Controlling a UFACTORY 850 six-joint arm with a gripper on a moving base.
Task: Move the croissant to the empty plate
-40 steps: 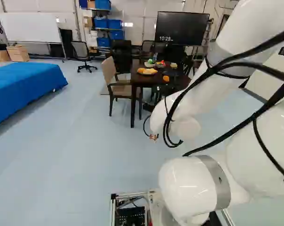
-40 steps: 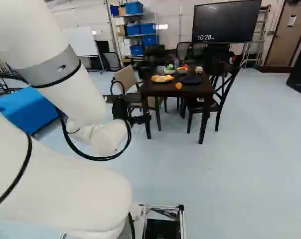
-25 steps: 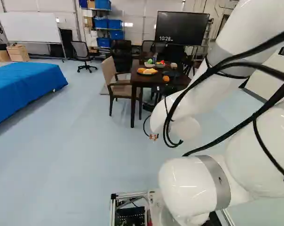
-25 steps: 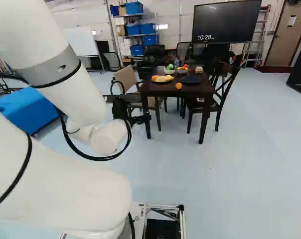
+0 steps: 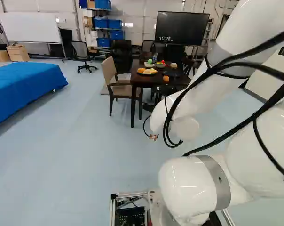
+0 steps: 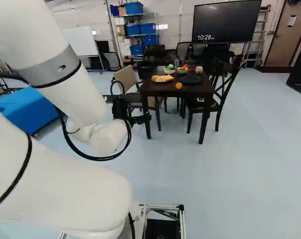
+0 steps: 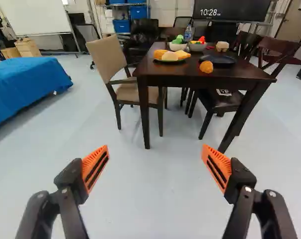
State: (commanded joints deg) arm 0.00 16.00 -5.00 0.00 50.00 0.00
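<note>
Tool is behind the arm in the left base view, small and dark in the right. Arm bends at the elbow, cut off at the view edges, wrist low, tool aimed ahead toward the bench, well apart from it. Two fingers spread wide. Croissant can't be singled out, probably one of the food pieces on the bench ahead of the tool. Ahead, two plates: dark plate, loaded plate with at least three pieces. One orange lump near the dark plate, one tan piece beyond it. Two bowls, one bottle behind them.
</note>
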